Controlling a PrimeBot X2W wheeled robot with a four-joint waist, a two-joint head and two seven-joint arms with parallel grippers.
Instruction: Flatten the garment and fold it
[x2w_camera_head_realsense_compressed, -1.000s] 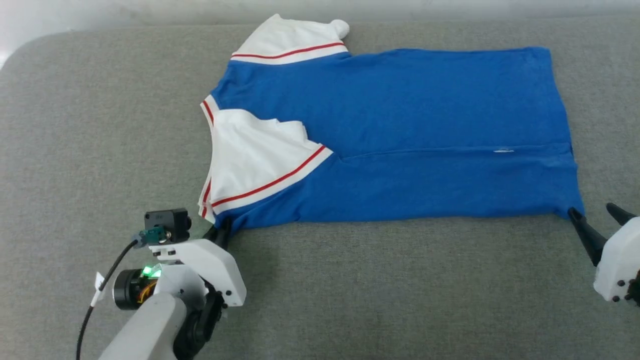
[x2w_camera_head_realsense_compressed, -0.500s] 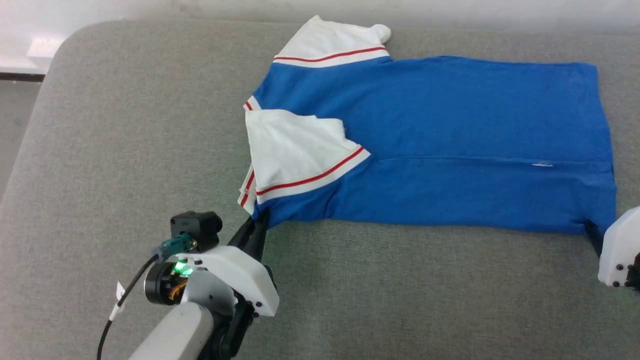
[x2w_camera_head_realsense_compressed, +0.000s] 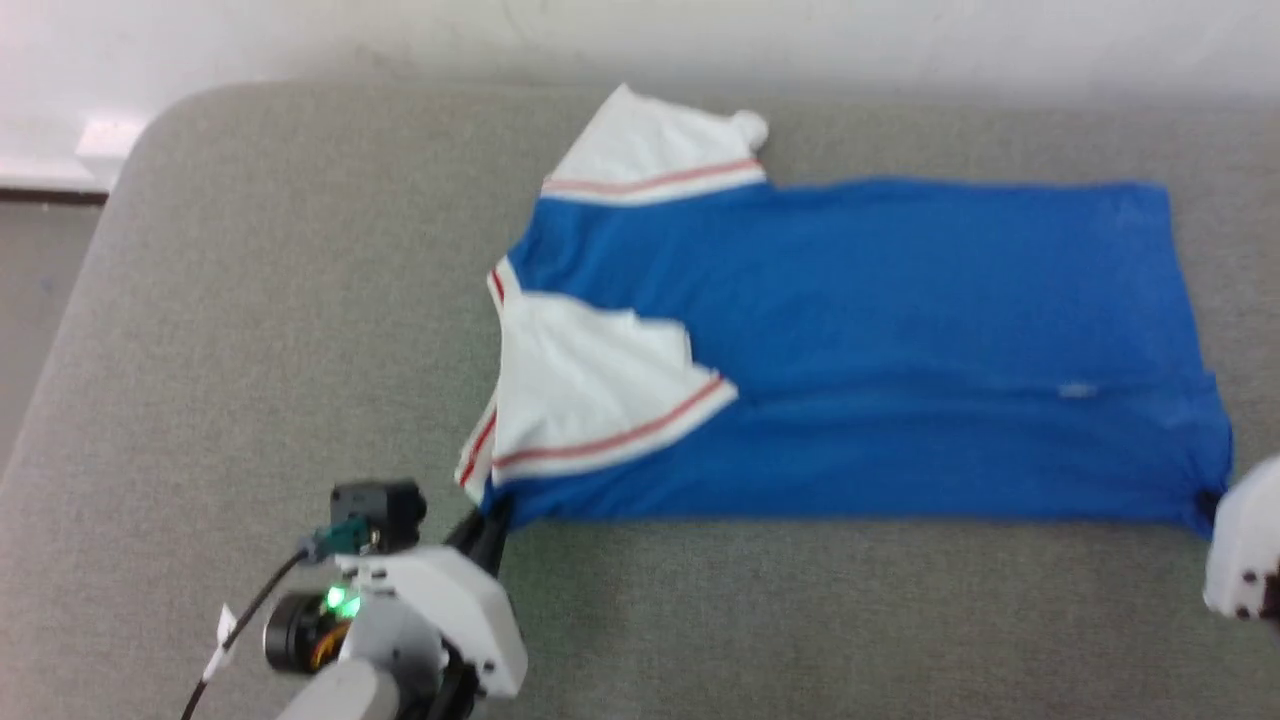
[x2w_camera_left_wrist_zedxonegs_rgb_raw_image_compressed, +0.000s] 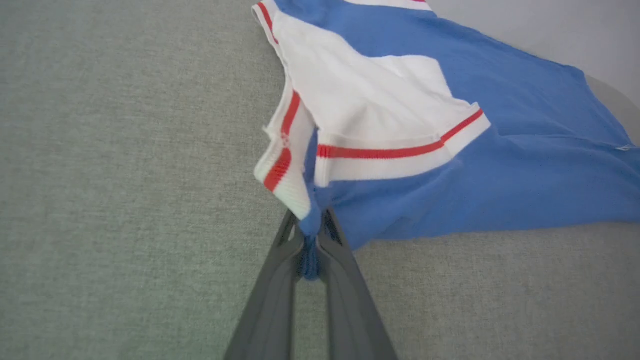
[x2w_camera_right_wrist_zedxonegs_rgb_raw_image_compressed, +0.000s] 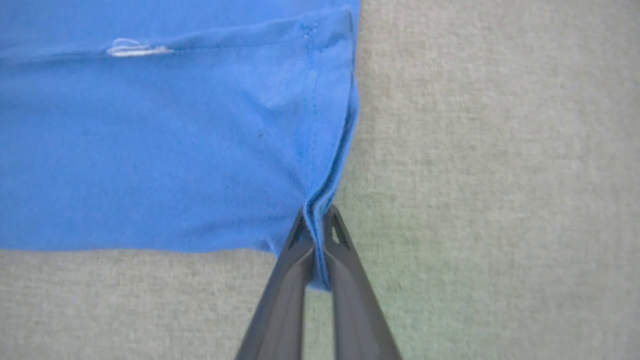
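A bright blue garment (x2w_camera_head_realsense_compressed: 850, 340) lies spread and mostly smooth across the middle of a grey cloth-covered worktop (x2w_camera_head_realsense_compressed: 250, 300); its collar and white, red-striped sleeves point toward nine o'clock, its hem toward three o'clock; the near sleeve (x2w_camera_head_realsense_compressed: 590, 390) is laid over the blue body, and a long edge running across the cloth suggests one lengthwise fold is done; the far sleeve (x2w_camera_head_realsense_compressed: 650, 160) pokes out at twelve o'clock, unfolded. At seven o'clock the left tool (x2w_camera_left_wrist_zedxonegs_rgb_raw_image_compressed: 310, 235) is clamped on the garment's near shoulder corner; at four o'clock the right tool (x2w_camera_right_wrist_zedxonegs_rgb_raw_image_compressed: 316, 220) pinches the near hem corner. Flattening looks finished; folding seems roughly midway, with the far side and a crosswise fold left.
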